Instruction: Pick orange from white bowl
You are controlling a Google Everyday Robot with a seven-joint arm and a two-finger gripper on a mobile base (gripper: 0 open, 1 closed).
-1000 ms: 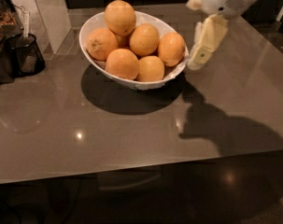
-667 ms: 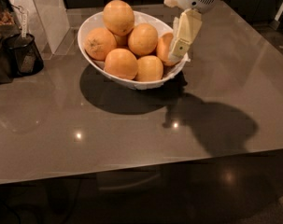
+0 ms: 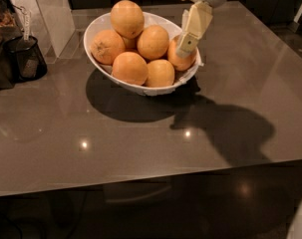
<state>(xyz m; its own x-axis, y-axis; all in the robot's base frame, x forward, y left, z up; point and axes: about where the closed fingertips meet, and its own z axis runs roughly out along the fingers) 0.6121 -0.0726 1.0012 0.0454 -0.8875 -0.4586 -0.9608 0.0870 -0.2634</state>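
Dark cupboards stand behind a shiny grey table (image 3: 140, 148), and you look down on it from the front.

Your gripper (image 3: 185, 48) hangs over the right side of the white bowl (image 3: 155, 89). It points down, right above a fruit (image 3: 183, 61) that lies by the right rim. You cannot tell from here if the gripper is open or closed.

The bowl sits near the back of the table and is full of round fruit. The orange (image 3: 126, 18) you want is the big smooth one on top of the pile, toward the back left. It is apart from your gripper, and another fruit lies between them.

The orange is likely firm and a bit heavy. Its skin looks smooth, so it may slip. It is round, so it may roll if you bump it. Nothing lies on top of it, so come down from above. Take hold across its widest part, in the middle. Squeeze enough to hold it, but do not squash it. It rests on other fruit, so a push could send it off the pile. The bowl may slide on the shiny table too.

A black basket (image 3: 26, 59) stands far off to the left.
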